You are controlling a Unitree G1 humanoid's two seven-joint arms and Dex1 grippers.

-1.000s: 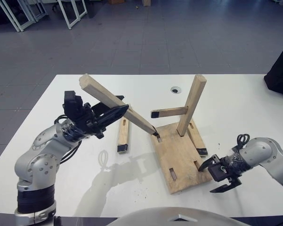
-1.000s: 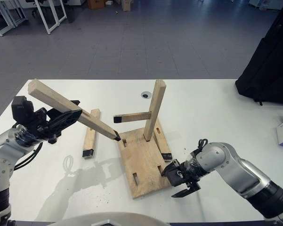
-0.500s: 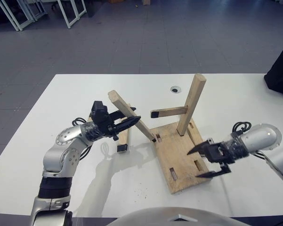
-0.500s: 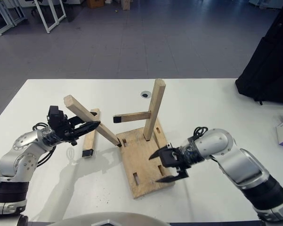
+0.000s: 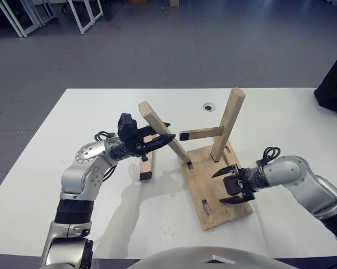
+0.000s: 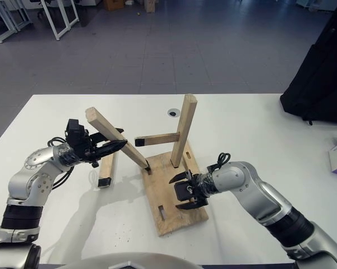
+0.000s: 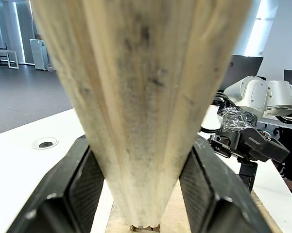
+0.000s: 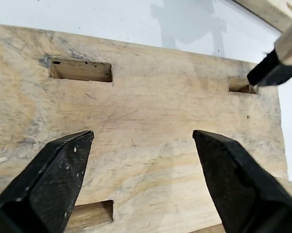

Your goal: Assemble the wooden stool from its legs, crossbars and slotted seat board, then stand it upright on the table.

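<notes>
The slotted seat board lies flat on the white table. One leg stands upright in it, with a black-tipped crossbar sticking out toward my left. My left gripper is shut on a second leg, which is tilted with its black tip right at a board slot. My right gripper hovers open over the board's right half, its fingers apart and holding nothing. Another slot lies just beyond them.
A loose black-tipped wooden piece lies on the table left of the board. Another piece lies along the board's right edge beside the upright leg. A round cable hole sits farther back. The table's left and front right are bare.
My left arm swung right and down, tilting the held leg steeper while its tip stayed by the slot. My right gripper moved from the board's front right corner onto the board, fingers open.
</notes>
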